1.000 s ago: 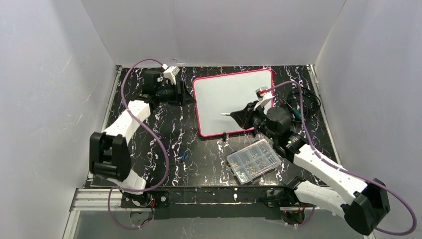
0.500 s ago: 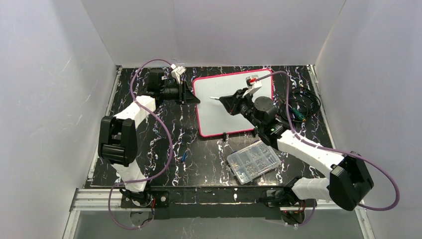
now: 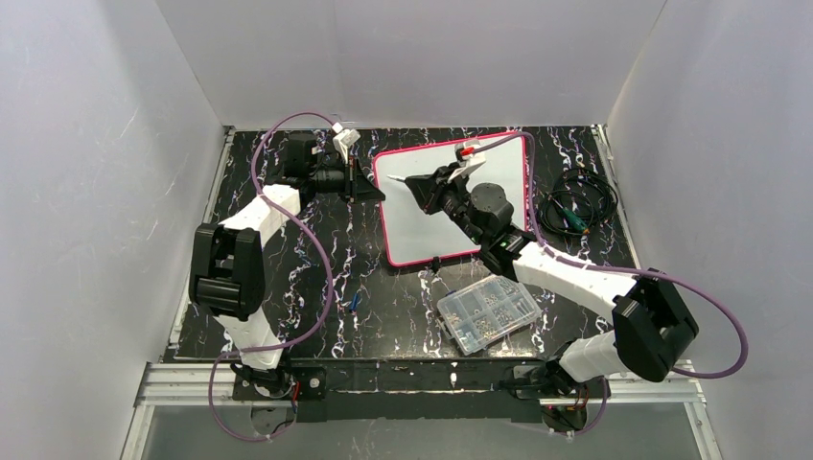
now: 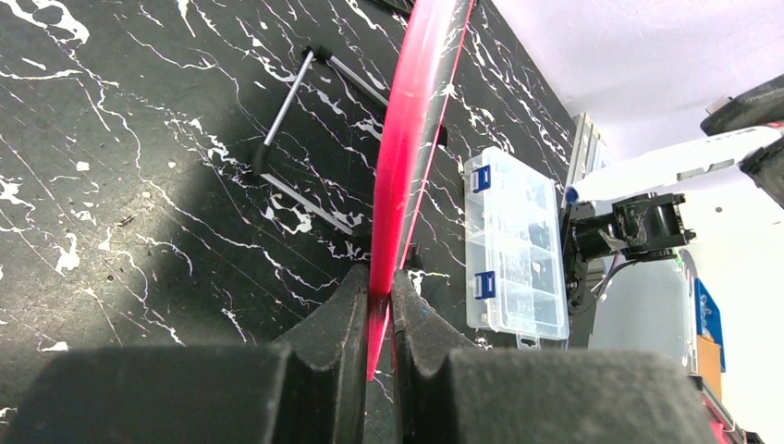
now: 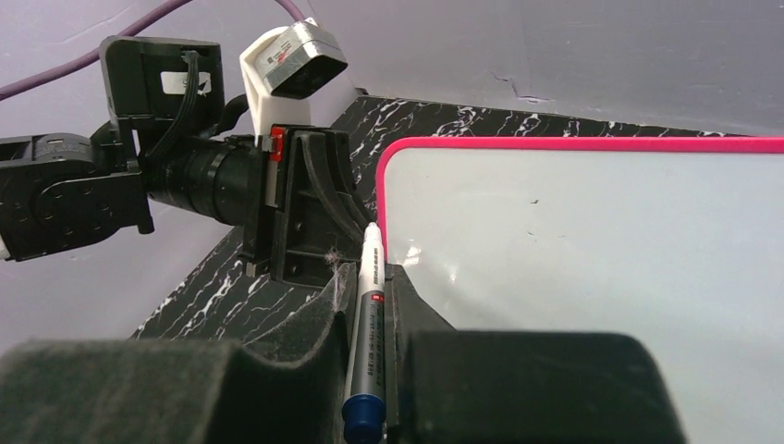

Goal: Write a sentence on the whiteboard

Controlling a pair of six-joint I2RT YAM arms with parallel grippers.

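Reaching across the far-left part of the tabletop (image 3: 288, 268), the left arm runs low and nearly level toward the whiteboard (image 3: 412, 230). The left fingers (image 3: 369, 190) are pinched narrowly on the board's pink frame at its left edge; the wrist view shows the frame (image 4: 411, 139) edge-on, clamped between both fingers (image 4: 342, 305).

The right arm stretches from the near-right corner diagonally over the board, elbow raised, wrist above the board's upper half. The right fingers (image 3: 422, 184) are closed on a whiteboard marker (image 5: 368, 314) with a blue end. It lies along the groove between them (image 5: 324, 324), and its white tip (image 3: 395, 175) points at the board's far-left corner, close to the surface; I cannot tell whether it touches.

The whiteboard (image 5: 601, 231) stands tilted at the far centre of the tabletop, small black feet (image 3: 434, 261) at its near edge and a wire stand (image 4: 305, 139) behind it.

A clear compartmented parts box (image 3: 487, 310) lies flat, just beside the board's near-right corner, lid shut with blue latches (image 4: 485, 282). Its compartments hold small metallic parts too tiny to identify.

A coil of dark cable (image 3: 575, 206) sits near the right edge, and a small blue object (image 3: 355, 301) lies left of the box. The tabletop is black with white marbling, enclosed by plain white walls, with an aluminium rail (image 3: 182, 383) along its near edge.
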